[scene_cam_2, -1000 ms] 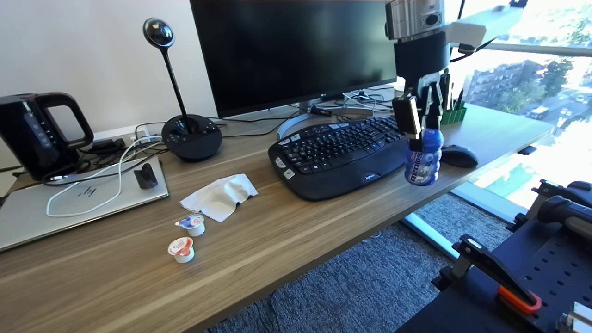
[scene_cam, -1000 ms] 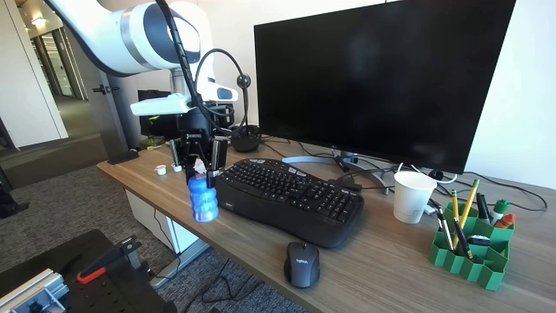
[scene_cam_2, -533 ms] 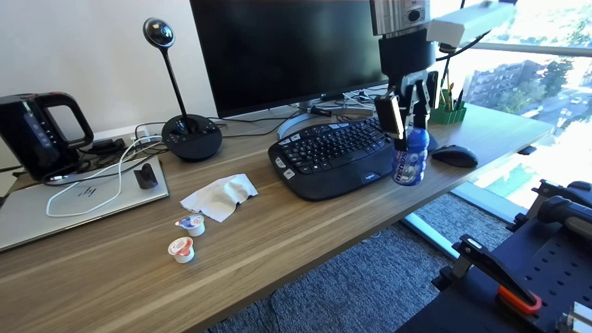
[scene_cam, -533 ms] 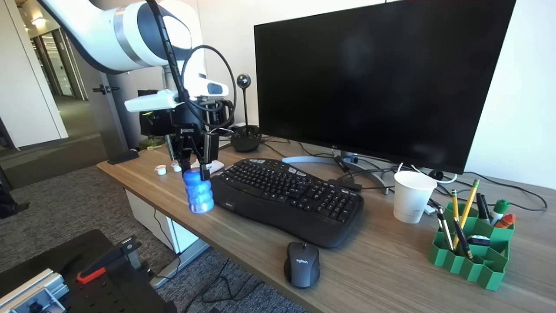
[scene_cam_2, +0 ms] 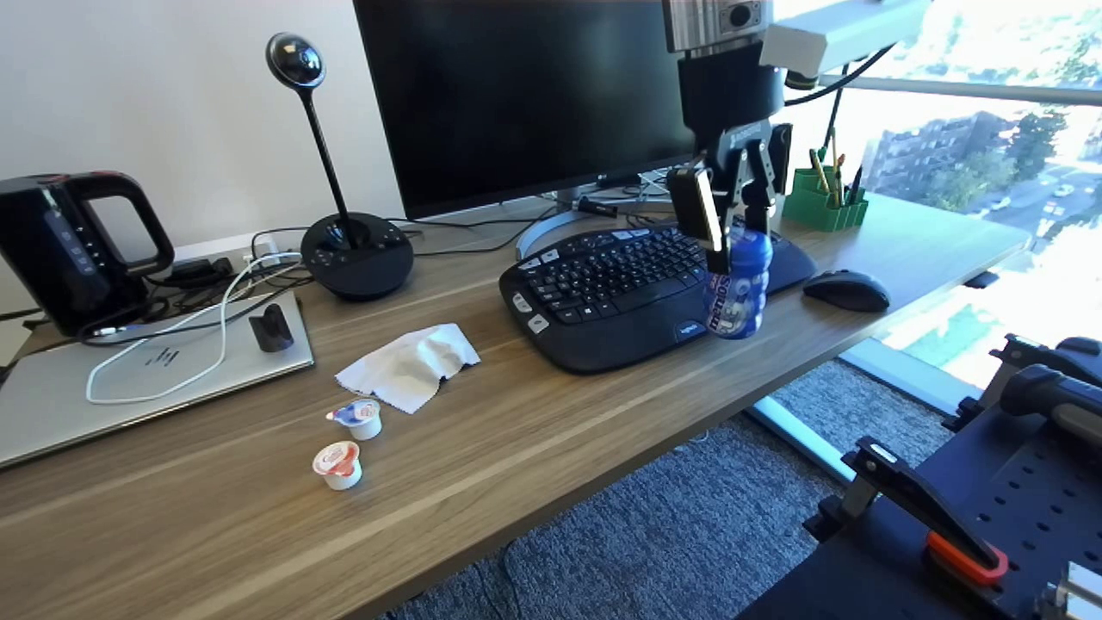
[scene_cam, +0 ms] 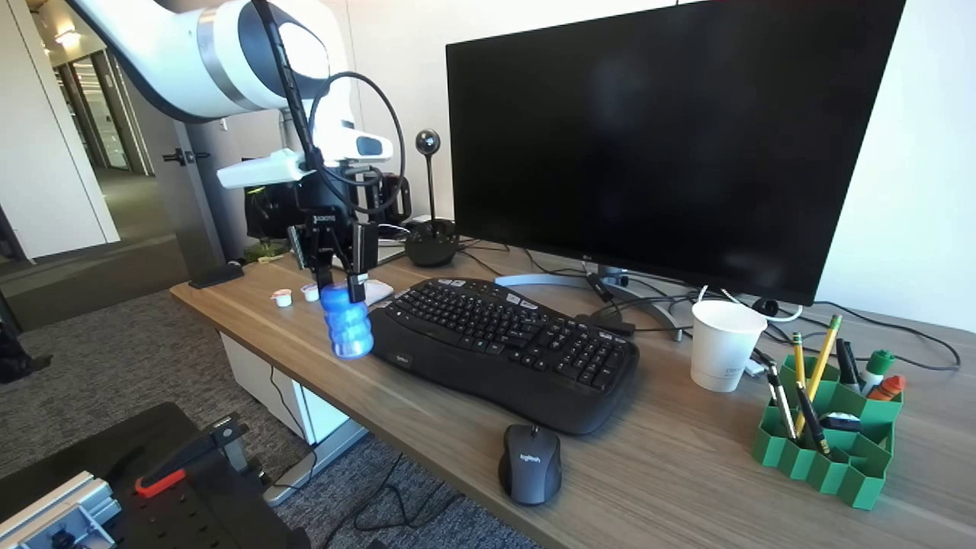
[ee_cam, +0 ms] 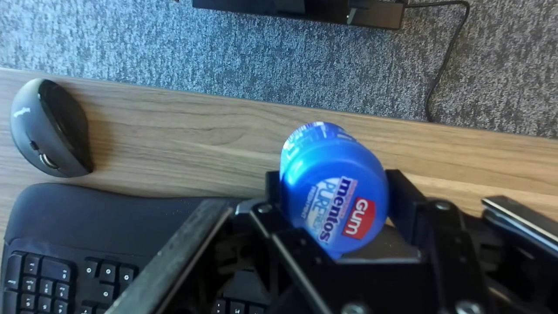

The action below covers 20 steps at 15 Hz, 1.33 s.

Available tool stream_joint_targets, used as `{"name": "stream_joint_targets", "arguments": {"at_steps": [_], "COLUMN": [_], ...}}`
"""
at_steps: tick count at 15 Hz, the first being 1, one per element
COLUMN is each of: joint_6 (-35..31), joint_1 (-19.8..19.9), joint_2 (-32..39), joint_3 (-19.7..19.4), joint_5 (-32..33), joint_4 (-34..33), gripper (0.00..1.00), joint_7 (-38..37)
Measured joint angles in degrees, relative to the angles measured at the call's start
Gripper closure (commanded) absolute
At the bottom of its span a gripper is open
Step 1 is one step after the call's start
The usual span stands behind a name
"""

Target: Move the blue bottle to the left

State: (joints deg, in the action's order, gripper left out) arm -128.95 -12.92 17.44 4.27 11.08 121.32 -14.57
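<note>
Fingers point(ee_cam: 403, 201) grip blue bottle point(ee_cam: 333, 187), mouse point(ee_cam: 50, 128) well apart; open desk point(ee_cam: 196, 135) between, along edge point(ee_cam: 196, 95).

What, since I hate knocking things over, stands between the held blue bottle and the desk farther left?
In an exterior view, nothing visible blocks the blue bottle along the front of the desk; the keyboard lies behind. Farther left, the white cloth, blue-lidded tub and red-lidded tub might matter on descent.

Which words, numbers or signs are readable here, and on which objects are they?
"mentos": blue bottle, cap and side
"GUM": cap
"PURE": cap
"logitech": mouse, keyboard
"LG": monitor
"ROBOTIQ", blurry: hand
Too small or blurred: remaining print on bottle, white cup, keys, laptop, kettle, creamer lids.
</note>
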Motion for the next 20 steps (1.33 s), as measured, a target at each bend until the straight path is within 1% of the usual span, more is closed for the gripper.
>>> {"name": "stream_joint_targets", "arguments": {"at_steps": [7, 11, 14, 20], "joint_6": [0.2, 2.6, 5.1, 8.2], "joint_1": [-0.6, -2.6, -3.6, -4.0], "joint_2": [0.7, 0.7, 0.7, 0.7], "joint_3": [0.0, 0.5, 1.6, 2.9], "joint_5": [0.0, 0.0, 0.0, -0.1], "joint_4": [-2.3, -3.0, -3.1, -3.8], "gripper": [0.65, 0.65, 0.65, 0.65], "joint_7": [-2.7, -4.5, -4.9, -4.9]}}
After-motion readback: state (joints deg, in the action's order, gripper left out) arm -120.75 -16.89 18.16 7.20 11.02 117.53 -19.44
